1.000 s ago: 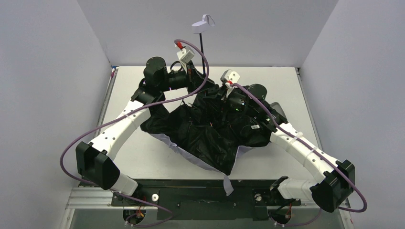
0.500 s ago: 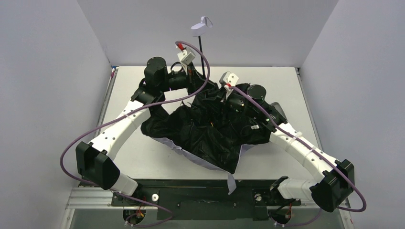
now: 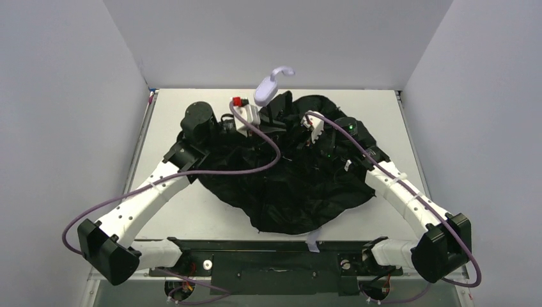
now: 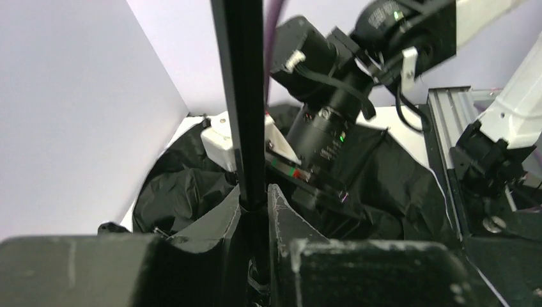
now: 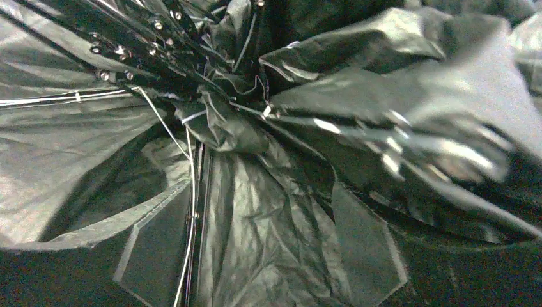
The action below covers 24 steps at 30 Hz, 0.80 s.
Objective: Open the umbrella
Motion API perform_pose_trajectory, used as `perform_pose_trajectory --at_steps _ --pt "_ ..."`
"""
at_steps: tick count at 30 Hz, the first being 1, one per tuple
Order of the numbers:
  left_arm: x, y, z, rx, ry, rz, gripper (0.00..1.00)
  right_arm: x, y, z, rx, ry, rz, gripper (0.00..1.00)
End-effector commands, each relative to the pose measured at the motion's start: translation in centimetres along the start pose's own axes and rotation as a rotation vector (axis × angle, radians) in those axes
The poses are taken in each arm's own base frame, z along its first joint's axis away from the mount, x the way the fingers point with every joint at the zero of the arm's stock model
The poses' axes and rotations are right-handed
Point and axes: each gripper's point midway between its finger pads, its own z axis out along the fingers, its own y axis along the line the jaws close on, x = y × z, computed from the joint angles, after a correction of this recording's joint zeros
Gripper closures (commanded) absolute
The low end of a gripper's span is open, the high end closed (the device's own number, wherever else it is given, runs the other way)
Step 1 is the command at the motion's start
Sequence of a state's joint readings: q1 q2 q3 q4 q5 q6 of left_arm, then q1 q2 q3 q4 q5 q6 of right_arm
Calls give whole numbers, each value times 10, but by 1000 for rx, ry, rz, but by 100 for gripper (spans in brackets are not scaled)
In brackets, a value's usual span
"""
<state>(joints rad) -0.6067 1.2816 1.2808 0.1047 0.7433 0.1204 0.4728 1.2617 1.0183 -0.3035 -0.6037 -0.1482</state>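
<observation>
**Left wrist view.** The thin black shaft [image 4: 243,96] of the umbrella [image 4: 185,192] rises straight up out of the left gripper [image 4: 254,217]. Its jaws are narrow and clamped on the shaft. Crumpled black canopy fabric lies beyond and below the jaws, on either side.

**Right wrist view.** The right gripper [image 5: 255,256] stands with its jaws wide, one finger [image 5: 150,256] at each lower side. Glossy, creased black fabric and thin metal ribs [image 5: 128,38] fill the space between and ahead of the jaws. Whether the fabric touches them cannot be told.

**Top view.** The umbrella lies inverted on the bench [image 3: 172,211], black inner face up. It spreads as a rounded, wrinkled sheet beneath and around both sets of jaws. The pale handle [image 3: 267,89], with its loop, sits just above the left jaws. A pale strap [image 3: 312,242] hangs at the canopy's near edge. Compared with one second earlier:
- the canopy is broader and rounder;
- its pale rim has all but gone;
- the handle sits lower;
- the right jaws have widened.
</observation>
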Motion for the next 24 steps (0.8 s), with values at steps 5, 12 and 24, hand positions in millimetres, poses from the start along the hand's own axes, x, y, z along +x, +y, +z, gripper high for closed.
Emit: perform_pose_trajectory --at_steps 5,12,24 --pt "83 14 -2 -123 18 193 99 -5 -13 -43 75 17 -61 22" --pt "155 10 -21 -151 178 214 33 22 -26 -51 110 105 -48 26" --pt "201 -29 -127 -144 403 85 36 22 -4 -5 -8 111 156 67"
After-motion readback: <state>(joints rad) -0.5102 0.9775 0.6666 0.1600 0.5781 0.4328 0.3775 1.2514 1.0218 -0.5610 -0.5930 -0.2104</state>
